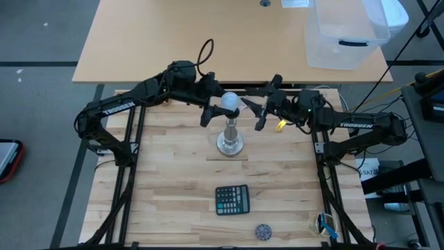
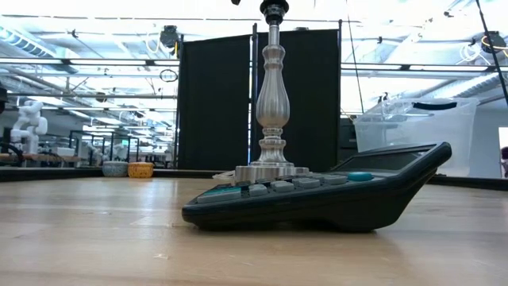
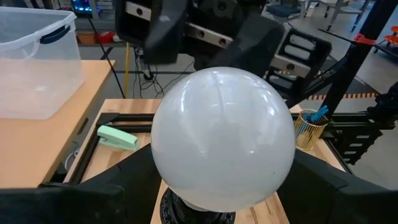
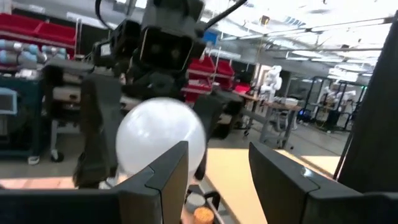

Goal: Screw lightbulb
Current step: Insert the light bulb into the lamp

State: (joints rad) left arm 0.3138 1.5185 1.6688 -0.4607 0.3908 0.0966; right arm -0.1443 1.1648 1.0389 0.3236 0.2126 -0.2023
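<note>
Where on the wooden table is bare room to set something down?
Bare wood flanks the dark calculator left and right. Crowded: around the silver metal stand, where the left gripper and right gripper flank the frosted white lightbulb.

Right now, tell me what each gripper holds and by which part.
The left gripper holds the lightbulb by the sides of its globe, over the stand. The right gripper is open beside it, holding nothing.

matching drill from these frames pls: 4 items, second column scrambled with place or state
1 lightbulb
2 calculator
3 clear plastic bin
4 right gripper

A on the far tan table
B open, just beside the bulb
C near table edge, in front of the stand
D atop the metal stand, between the left gripper's fingers

Pairs: 1-D, 2-C, 3-A, 4-B
</note>
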